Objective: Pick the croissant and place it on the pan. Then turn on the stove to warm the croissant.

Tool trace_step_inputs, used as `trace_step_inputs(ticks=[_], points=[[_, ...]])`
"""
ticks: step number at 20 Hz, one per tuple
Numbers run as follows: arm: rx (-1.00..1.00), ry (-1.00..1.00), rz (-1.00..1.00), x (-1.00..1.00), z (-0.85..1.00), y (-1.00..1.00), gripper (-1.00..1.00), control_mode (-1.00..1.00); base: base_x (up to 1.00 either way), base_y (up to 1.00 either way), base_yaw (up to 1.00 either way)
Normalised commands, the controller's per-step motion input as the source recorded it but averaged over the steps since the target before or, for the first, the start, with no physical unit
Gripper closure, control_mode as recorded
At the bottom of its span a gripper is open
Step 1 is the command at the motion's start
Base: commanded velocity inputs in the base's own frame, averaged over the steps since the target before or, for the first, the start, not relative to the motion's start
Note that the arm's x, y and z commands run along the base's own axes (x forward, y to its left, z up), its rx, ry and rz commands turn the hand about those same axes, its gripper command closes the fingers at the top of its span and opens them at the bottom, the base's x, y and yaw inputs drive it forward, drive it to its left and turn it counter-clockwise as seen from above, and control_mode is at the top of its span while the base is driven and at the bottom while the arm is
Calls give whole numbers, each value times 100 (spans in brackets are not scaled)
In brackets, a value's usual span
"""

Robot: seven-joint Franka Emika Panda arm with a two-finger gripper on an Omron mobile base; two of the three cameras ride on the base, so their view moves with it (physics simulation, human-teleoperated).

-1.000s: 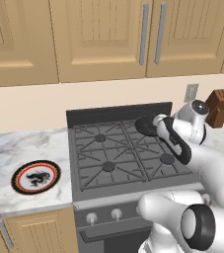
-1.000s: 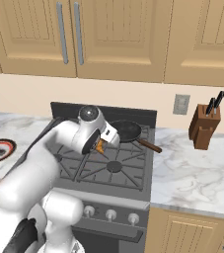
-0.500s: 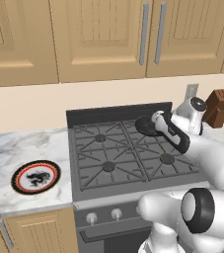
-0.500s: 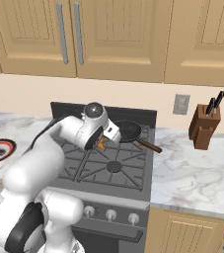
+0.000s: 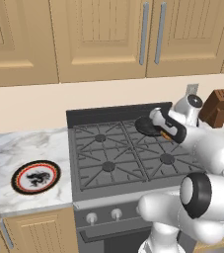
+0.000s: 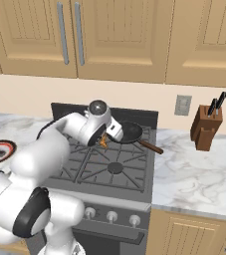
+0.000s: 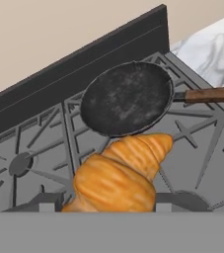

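**One croissant in my grip, short of the pan**

One croissant (image 7: 121, 175) sits pinched between my two fingers, golden and ridged, right in front of the hand camera. My gripper (image 6: 104, 141) holds it in the air above the stove (image 6: 109, 164), over the black grates and just short of the pan (image 7: 127, 98). Beyond the pastry's tip the pan rests on a rear burner, its dark bowl bare and its brown handle pointing toward the marble counter (image 6: 194, 169). Farther back stand the stove's raised panel and a knife block (image 6: 206, 130); well off to my left lies a red-rimmed plate (image 5: 35, 177).
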Motion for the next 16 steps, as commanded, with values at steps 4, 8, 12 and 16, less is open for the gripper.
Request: trace_step_inputs(ticks=[4, 8, 12, 16], points=[[2, 0, 0, 12, 0, -5, 100, -100, 0, 0, 0], [3, -1, 0, 13, -1, -9, 100, -100, 0, 0, 0], [3, -1, 0, 17, -9, -10, 100, -100, 0, 0, 0], [1, -1, 0, 20, -10, -8, 100, -100, 0, 0, 0]])
